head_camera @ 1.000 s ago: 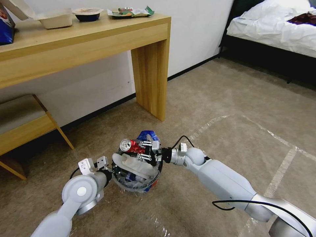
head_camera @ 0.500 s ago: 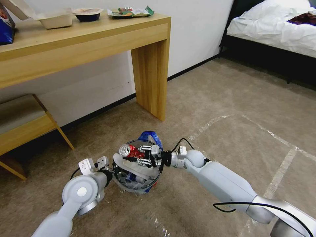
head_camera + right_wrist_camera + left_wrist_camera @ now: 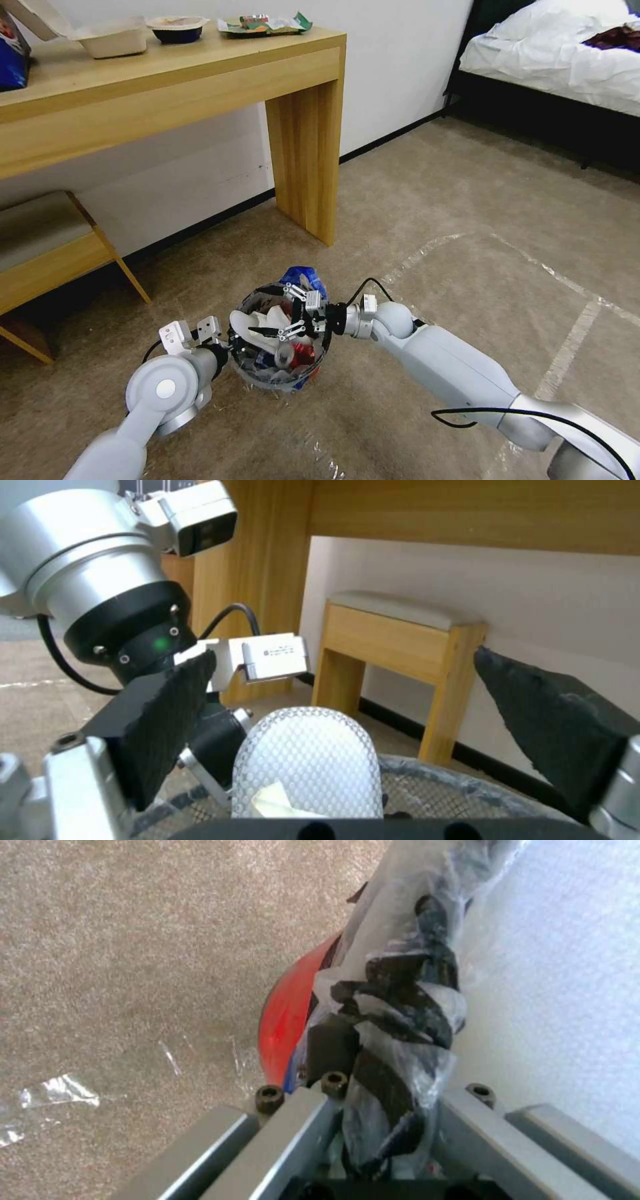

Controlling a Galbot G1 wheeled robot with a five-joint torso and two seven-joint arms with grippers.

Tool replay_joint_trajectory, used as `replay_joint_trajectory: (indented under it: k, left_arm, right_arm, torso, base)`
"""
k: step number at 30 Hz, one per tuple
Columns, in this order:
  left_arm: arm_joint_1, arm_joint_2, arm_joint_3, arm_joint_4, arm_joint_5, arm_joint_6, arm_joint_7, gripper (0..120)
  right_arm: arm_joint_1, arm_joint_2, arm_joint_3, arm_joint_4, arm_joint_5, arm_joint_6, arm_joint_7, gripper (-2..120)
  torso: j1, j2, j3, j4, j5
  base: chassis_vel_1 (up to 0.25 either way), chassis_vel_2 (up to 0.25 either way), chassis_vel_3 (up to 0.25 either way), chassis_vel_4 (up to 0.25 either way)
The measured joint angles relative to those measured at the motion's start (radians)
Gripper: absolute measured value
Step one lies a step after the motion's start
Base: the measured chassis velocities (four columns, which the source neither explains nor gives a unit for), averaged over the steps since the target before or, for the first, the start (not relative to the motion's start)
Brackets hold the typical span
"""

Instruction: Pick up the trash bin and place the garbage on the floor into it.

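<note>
Can [image 3: 298, 352] has dropped into trash bin [image 3: 248, 373] from right gripper [image 3: 291, 315], now spread.

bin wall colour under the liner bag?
Red. The trash bin wall shows beside the clear, black-printed liner bag, clearest in the left wrist view.

— Any room around the trash bin [image 3: 280, 380]?
— Open floor [image 3: 467, 200] to the right and front. The left end effector [image 3: 227, 348] grips its rim on one side, and the right end effector [image 3: 283, 319], spread wide, hangs over the mouth.
— And behind?
— The surface's leg [image 3: 305, 160] and a stool [image 3: 47, 253] by the wall.
</note>
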Motion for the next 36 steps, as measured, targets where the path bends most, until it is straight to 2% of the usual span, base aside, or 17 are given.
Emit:
replay_joint_trajectory:
  k: [20, 27, 32, 36]
  left_arm:
    - [0.003, 0.001, -0.004, -0.001, -0.013, 0.001, -0.01, 0]
    - [-0.002, 0.008, -0.001, 0.012, -0.027, 0.006, -0.01, 0]
    - [-0.008, 0.008, 0.002, 0.014, -0.059, 0.006, -0.018, 0]
    - [0.003, 0.008, -0.011, 0.002, -0.08, 0.006, -0.026, 0]
  right_arm:
    - [0.032, -0.004, 0.033, 0.036, 0.04, 0.003, 0.022, 100]
    - [0.051, -0.083, 0.16, 0.143, 0.106, -0.02, 0.063, 100]
    - [0.048, -0.197, 0.265, 0.246, 0.162, -0.031, 0.108, 100]
    - [0.02, -0.229, 0.303, 0.285, 0.175, -0.028, 0.124, 100]
  torso:
    - [0.0, 0.0, 0.0, 0.0001, 0.0]
    - [0.0, 0.0, 0.0, 0.0, -0.0001]
    - [0.0, 0.0, 0.0, -0.0004, 0.0]
    - [0.0, 0.0, 0.0, 0.0002, 0.0002]
  base:
    - [0.0, 0.0, 0.0, 0.0]
    - [0.0, 0.0, 0.0, 0.0]
    - [0.0, 0.0, 0.0, 0.0]
    - [0.0, 0.0, 0.0, 0.0]
